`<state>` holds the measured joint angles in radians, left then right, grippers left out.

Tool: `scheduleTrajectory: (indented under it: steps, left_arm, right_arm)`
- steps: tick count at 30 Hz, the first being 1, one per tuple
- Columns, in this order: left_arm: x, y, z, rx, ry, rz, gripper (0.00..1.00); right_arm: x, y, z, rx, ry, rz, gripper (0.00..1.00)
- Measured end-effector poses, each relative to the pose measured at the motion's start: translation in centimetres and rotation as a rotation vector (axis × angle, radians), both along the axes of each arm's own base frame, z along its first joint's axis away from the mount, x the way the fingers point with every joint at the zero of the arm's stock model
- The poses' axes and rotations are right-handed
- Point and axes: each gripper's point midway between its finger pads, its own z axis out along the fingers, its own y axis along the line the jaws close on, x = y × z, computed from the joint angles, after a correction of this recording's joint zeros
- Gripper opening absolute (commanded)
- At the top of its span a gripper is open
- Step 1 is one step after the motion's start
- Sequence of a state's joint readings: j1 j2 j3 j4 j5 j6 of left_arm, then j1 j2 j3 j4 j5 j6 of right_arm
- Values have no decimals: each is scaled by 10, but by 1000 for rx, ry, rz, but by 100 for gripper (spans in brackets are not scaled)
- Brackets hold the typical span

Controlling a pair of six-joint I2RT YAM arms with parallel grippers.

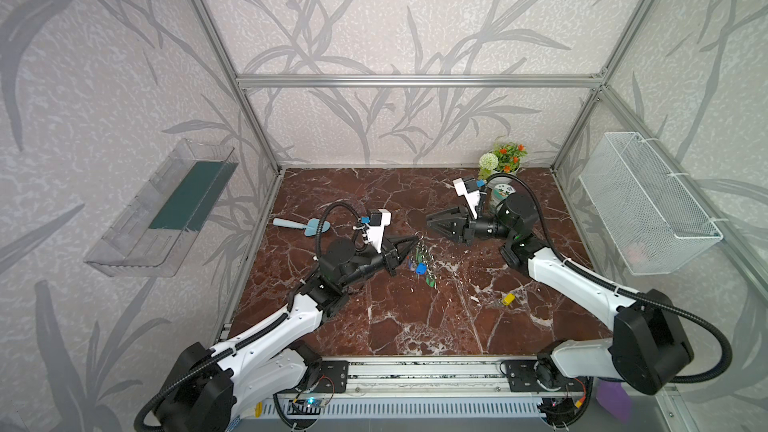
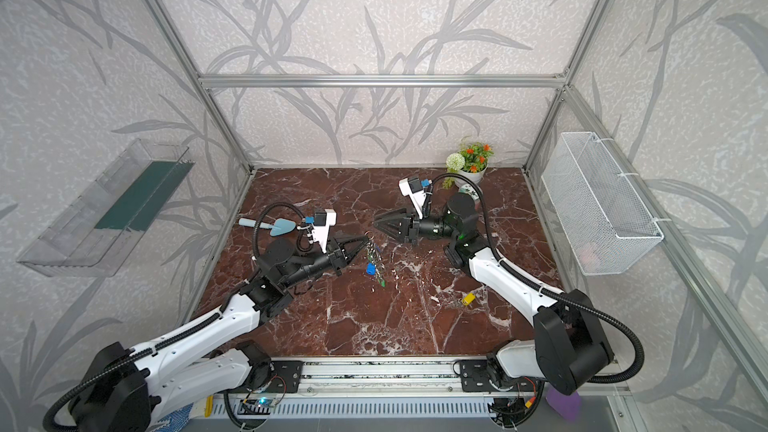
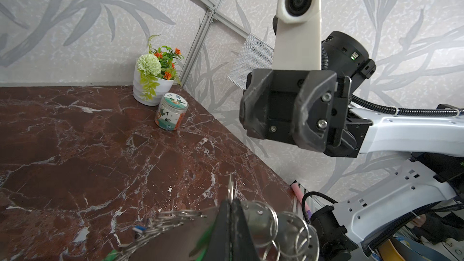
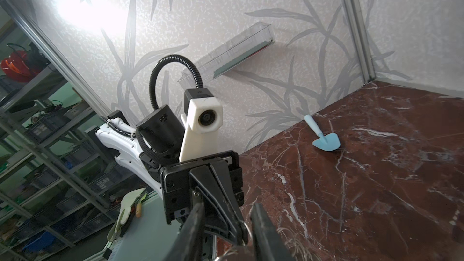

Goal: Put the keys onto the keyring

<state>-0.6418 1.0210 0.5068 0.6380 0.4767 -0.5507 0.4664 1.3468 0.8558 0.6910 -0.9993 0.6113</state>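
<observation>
Presently our left gripper (image 1: 414,238) pinches the thin grey metal keyring (image 1: 422,248), right gripper (image 1: 429,222) open, empty; yellow-tagged silvery keys (image 1: 507,299) lie unthreaded, well apart from it.

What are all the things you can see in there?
keyring: one, grey hoop with coloured tags, mid-table, hanging from the left gripper
keys: one bunch, silvery with a yellow tag, lying on the table, front right
trowel: one, light blue, back left of the table
flower pot: one, white, back right corner
jar: one, patterned, beside the pot
shelf: one, clear, left wall
basket: one, white mesh, right wall
table: one, red-brown marble
left gripper: one, black, fingers shut on the keyring
right gripper: one, black, fingers open, empty, facing the keyring
</observation>
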Motion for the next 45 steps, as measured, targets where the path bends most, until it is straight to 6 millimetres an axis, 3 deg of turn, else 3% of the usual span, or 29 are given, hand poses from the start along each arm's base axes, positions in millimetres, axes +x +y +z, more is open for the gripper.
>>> scheduleTrajectory:
  steps: [10,19,27,45]
  left_arm:
    - [-14,-9,13,-114,-82,-5,0]
    - [-13,-18,18,-176,-111,-5,0]
    - [-13,-18,22,-205,-129,4,0]
    - [-10,-17,21,-223,-140,23,0]
  right_arm:
    - [-3,-8,-29,-59,97,-61,36]
    - [-16,-5,-21,-45,87,-25,28]
    - [-23,-3,-17,-30,78,9,14]
    - [-21,1,-20,-19,92,28,0]
